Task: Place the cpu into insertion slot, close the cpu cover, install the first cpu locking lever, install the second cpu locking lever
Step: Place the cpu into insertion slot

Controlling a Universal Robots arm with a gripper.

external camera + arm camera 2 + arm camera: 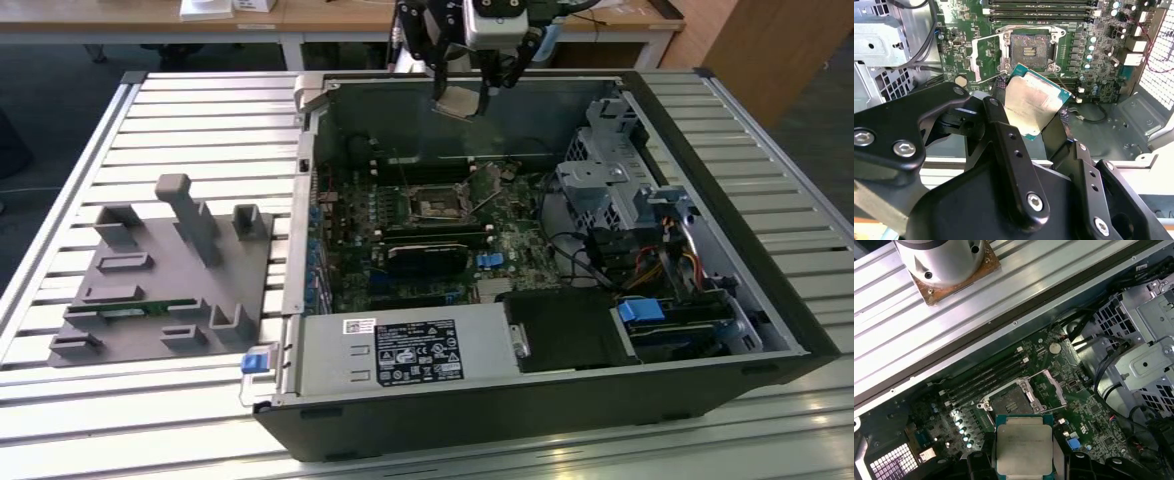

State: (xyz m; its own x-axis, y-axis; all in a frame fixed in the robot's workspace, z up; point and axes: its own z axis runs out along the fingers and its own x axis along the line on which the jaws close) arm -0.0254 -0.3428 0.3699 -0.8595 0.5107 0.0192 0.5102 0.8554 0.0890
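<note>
- Pinching the cpu [458, 102] by two opposite edges in the gripper [463, 90], with the fingers pressing in on the chip's sides.
- Hanging over the far wall of the open computer case [534, 415], well above the motherboard [400, 240].
- Carrying the chip tilted in the exterior view, its dull silver top turned toward the camera.
- Showing, in both wrist views, the grey metal top and green rim of the cpu [1031, 102] between the black fingers [976, 462].
- Lying bare and uncovered on the board: the insertion slot [1029, 50], with its contact field in plain sight and well apart from the held chip.
- Standing swung open just beside the slot: the cpu cover [1055, 386], with green board showing through its window.
- Running alongside the slot: a row of long memory slots [1039, 10].
- Resting on the slatted metal tabletop [160, 100]: the case, and toward the exterior view's left a grey fixture block [160, 280] with upright posts.
- Sitting at the near edge of the case: a grey labelled power supply [400, 350].
</note>
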